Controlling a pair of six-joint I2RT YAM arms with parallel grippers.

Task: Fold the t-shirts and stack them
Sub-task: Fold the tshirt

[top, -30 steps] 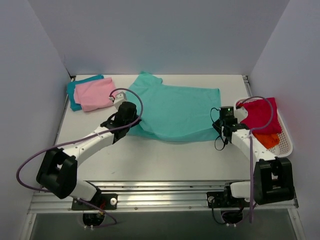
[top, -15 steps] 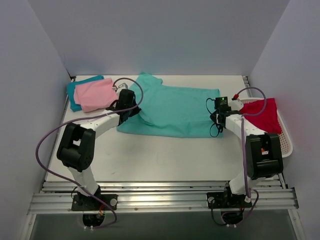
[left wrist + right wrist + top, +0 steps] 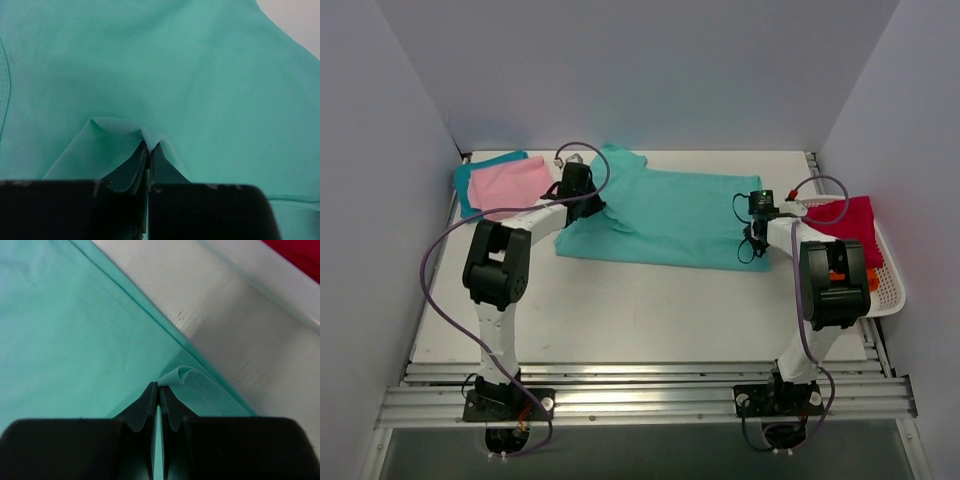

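The mint green t-shirt (image 3: 665,215) lies spread across the middle of the table, its near half folded over the far half. My left gripper (image 3: 582,195) is shut on a fold of it at its left side; the pinch shows in the left wrist view (image 3: 148,145). My right gripper (image 3: 757,222) is shut on its right edge, seen in the right wrist view (image 3: 159,385). A folded pale pink t-shirt (image 3: 508,186) lies on a teal blue t-shirt (image 3: 468,181) at the back left. The crimson t-shirt (image 3: 850,228) and an orange t-shirt (image 3: 872,283) lie in the basket.
A white plastic basket (image 3: 892,285) stands at the table's right edge, beside my right arm; its rim shows in the right wrist view (image 3: 260,277). Grey walls close in the table on three sides. Cables loop above both arms.
Both grippers have moved away from me toward the back of the table, carrying the mint green shirt's near edge over onto its far half. The shirt is now a narrower band.
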